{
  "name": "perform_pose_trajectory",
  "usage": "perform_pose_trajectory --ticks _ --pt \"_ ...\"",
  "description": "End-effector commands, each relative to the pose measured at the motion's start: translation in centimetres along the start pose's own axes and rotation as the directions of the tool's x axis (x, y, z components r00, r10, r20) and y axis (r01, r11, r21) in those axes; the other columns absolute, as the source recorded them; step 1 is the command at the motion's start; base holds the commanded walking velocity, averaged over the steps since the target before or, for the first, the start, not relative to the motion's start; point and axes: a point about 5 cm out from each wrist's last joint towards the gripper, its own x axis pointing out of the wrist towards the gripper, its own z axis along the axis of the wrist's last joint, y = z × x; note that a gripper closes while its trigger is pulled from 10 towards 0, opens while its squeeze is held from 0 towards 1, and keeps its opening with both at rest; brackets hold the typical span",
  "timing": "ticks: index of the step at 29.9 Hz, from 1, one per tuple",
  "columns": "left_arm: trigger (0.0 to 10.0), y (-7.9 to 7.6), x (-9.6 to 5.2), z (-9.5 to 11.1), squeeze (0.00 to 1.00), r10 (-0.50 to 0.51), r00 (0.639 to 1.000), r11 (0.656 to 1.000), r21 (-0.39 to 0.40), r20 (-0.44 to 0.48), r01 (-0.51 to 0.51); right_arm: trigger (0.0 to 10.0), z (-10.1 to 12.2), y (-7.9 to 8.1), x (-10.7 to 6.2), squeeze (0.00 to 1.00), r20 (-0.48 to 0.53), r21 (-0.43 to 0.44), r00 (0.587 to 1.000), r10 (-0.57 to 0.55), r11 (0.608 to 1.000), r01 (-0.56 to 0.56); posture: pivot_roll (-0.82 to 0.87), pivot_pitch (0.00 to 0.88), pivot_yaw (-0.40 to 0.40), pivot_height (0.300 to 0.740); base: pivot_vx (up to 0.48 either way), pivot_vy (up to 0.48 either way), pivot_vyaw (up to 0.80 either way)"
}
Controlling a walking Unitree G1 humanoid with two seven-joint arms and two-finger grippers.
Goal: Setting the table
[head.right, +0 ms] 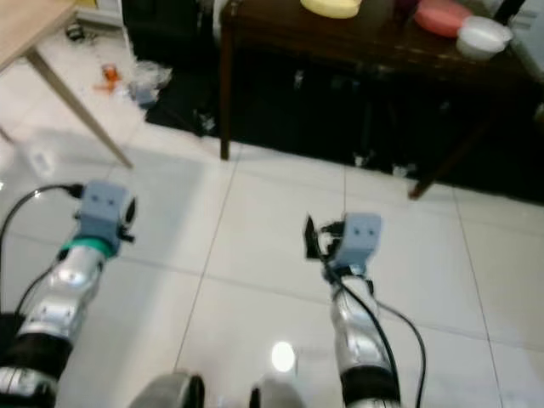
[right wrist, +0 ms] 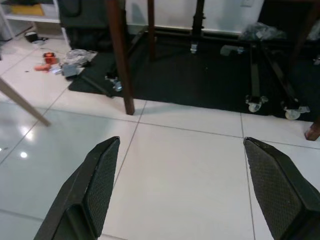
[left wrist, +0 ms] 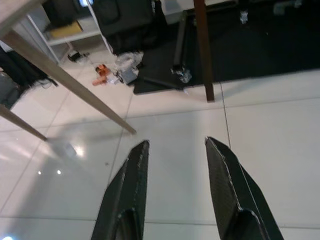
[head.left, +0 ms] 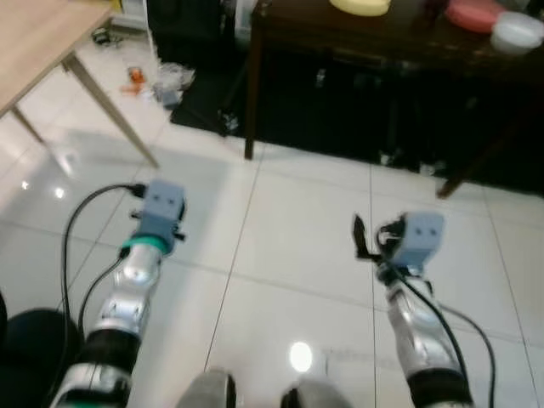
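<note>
Overhead, yellow dish [head.left: 360, 6] on dark table [head.left: 399, 38]; both grippers' fingers [right wrist: 102, 172] apart (empty).

- Dark table [head.left: 357, 38]: far part cut by top edge; underside in deep shade, contents not readable.
- Yellow item [head.left: 361, 7]: upper part cut off, type unclear.
- Pink dish [head.left: 473, 14]: top cropped, blurred.
- White bowl [head.left: 517, 32]: blurred, inside not visible.
- Light table [head.left: 38, 38]: cut by left & top edges.
- Floor clutter [head.left: 157, 81]: orange/grey bits, too small to ID.
- Left gripper [left wrist: 177, 150]: finger bases cut by bottom edge.
- Right gripper [right wrist: 182, 145]: finger bases cut by bottom edge; right finger [right wrist: 280, 185] also clipped at side.
- Feet [head.left: 263, 393]: cut by bottom edge, blurred.
</note>
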Motion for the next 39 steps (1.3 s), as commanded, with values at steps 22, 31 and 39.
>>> perform_pose_trajectory --ticks 22,31,39 --pt "10.0 -0.6 0.4 1.0 0.0 -0.02 0.998 1.0 0.009 0.063 0.019 10.0 1.7 -1.2 0.9 0.0 0.053 -0.012 0.999 -0.005 1.0 0.006 0.01 0.018 0.019 0.74 0.472 0.0 -0.51" --pt "10.0 0.3 0.8 2.5 0.0 0.02 0.992 1.0 0.02 0.125 -0.022 10.0 5.6 0.1 2.2 0.0 0.189 0.009 0.981 0.038 0.999 -0.04 0.02 0.022 0.014 0.74 0.472 0.0 0.0" --pt "10.0 0.7 1.4 6.6 0.0 0.026 0.967 1.0 0.001 0.254 -0.028 10.0 9.7 0.7 2.5 0.0 0.322 0.034 0.947 0.01 0.999 -0.022 0.03 0.028 0.026 0.74 0.472 0.0 0.0"
